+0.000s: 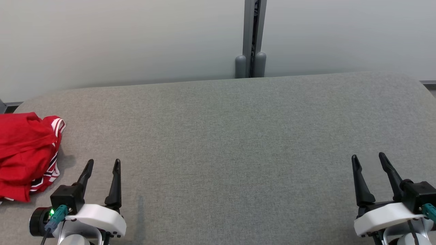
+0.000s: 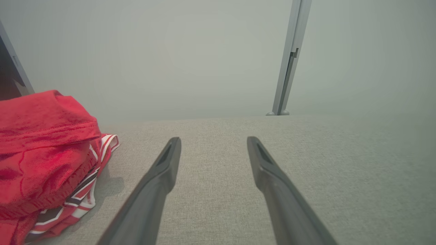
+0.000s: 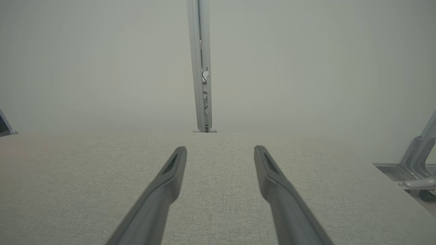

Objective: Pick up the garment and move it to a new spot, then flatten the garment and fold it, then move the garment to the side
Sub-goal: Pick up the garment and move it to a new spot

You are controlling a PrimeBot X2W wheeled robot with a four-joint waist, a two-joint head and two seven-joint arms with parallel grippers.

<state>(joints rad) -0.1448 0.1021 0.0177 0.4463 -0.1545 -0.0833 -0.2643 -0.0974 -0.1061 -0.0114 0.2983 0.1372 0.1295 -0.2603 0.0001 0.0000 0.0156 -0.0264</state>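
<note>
Here, garment (image 1: 25, 153): a bright red heap of cloth, crumpled and bunched up, not laid flat.
Garment trim: bands of white and dark stripes peek out along the heap's right side and at its far right corner.
Garment surface: soft folds and a stitched hem run across the top of the heap, seen close in my left wrist view.
Garment place: at the far left of the worktop (image 1: 221, 136), partly cut off by the left edge of my head view, with a small shadow on its right.
My left tool (image 1: 104, 161): fingers spread wide with nothing between them, just to the right of the garment and not touching it.
My right tool (image 1: 368, 156): fingers spread wide and empty, at the lower right, well apart from the garment.
Worktop: grey woven fabric with rounded far corners.
Behind the worktop: a pale wall (image 1: 119, 41) with a grey upright post (image 1: 251, 37) near the middle.
</note>
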